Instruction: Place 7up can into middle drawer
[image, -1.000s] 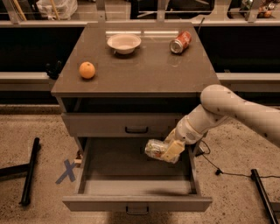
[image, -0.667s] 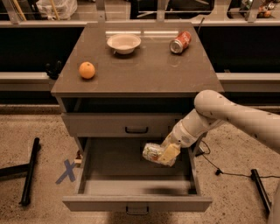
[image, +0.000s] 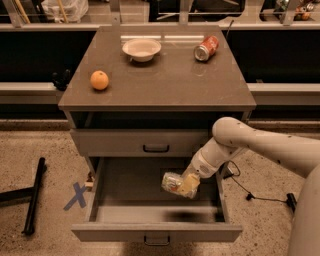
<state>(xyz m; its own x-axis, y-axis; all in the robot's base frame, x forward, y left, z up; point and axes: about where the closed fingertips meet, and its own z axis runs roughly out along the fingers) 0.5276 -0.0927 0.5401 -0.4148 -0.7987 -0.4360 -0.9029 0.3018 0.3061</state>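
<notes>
The 7up can (image: 171, 182) lies sideways in my gripper (image: 182, 185), green and white with a silver end pointing left. My gripper is shut on the can and holds it above the inside of the open middle drawer (image: 155, 231), right of its centre. The can casts a shadow on the drawer floor. The drawer is pulled out fully, with its flat front panel and small dark handle (image: 156, 241) towards the camera. My white arm (image: 250, 145) reaches in from the right.
The shut drawer above (image: 156, 142) has a like handle. On the cabinet top (image: 165, 85) are an orange (image: 99, 80), a white bowl (image: 142, 49) and a red-orange soda can (image: 206, 48) lying on its side. A blue X mark (image: 76, 196) and a black stand leg (image: 34, 195) are on the floor at left. A cable (image: 250, 195) lies at right.
My gripper has moved the 7up can a little to the left and lower, farther over the open drawer. Nothing else has moved.
</notes>
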